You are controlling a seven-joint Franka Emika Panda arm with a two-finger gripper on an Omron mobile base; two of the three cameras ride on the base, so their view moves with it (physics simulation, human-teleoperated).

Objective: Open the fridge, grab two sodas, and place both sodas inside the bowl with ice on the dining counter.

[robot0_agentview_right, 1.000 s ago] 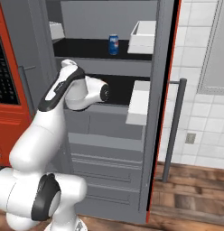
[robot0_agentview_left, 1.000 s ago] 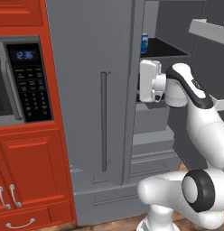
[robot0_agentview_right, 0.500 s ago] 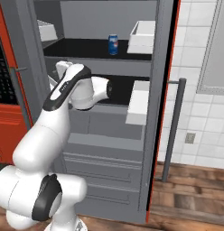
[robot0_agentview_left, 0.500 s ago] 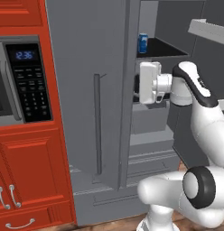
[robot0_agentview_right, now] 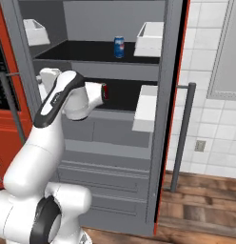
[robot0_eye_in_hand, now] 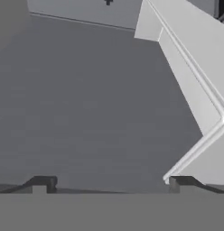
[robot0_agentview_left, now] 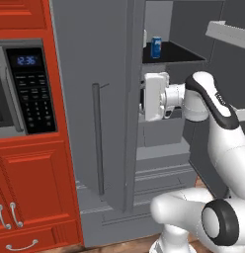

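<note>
While the fridge (robot0_agentview_right: pixel 110 143) stands open, the hand (robot0_eye_in_hand: pixel 109 182) gapes empty.

The end effector (robot0_eye_in_hand: pixel 109 182) sits inside the fridge (robot0_agentview_left: pixel 95 74), at the left door's inner face. One soda (robot0_agentview_right: pixel 119 47) stands on the shelf (robot0_agentview_right: pixel 91 50) above and beyond it; the microwave (robot0_agentview_left: pixel 20 89) lies left.
</note>
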